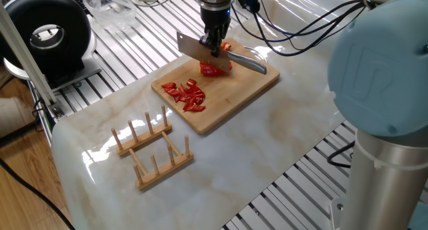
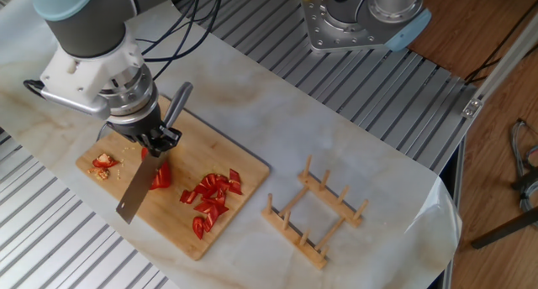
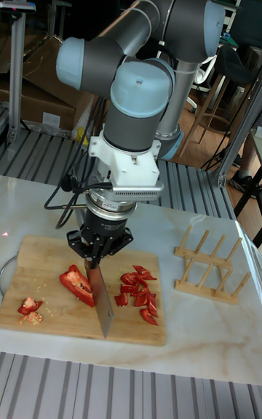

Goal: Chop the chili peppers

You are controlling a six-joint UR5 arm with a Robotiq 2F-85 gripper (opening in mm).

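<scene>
A bamboo cutting board (image 1: pixel 244 88) (image 2: pixel 171 230) (image 3: pixel 51 317) lies on the marble table. My gripper (image 1: pixel 215 44) (image 2: pixel 157 139) (image 3: pixel 97 250) is shut on the blade of a cleaver-like knife (image 1: pixel 198 51) (image 2: pixel 134 191) (image 3: pixel 101 306). Its blade points edge-down over the board. One large uncut piece of chili pepper (image 1: pixel 213 70) (image 2: pixel 160 177) (image 3: pixel 77 285) lies right beside the blade. A pile of small red cut bits (image 1: pixel 189 95) (image 2: pixel 212 199) (image 3: pixel 139 286) sits on the other side of the knife. Stem scraps (image 2: pixel 103 164) (image 3: pixel 29 307) lie at the board's far end.
A wooden peg rack (image 1: pixel 151 150) (image 2: pixel 316 213) (image 3: pixel 208 263) stands on the table a short way from the board. A black round device (image 1: pixel 47 31) sits off the table corner. My own arm's base (image 2: pixel 363 17) is mounted past the far edge.
</scene>
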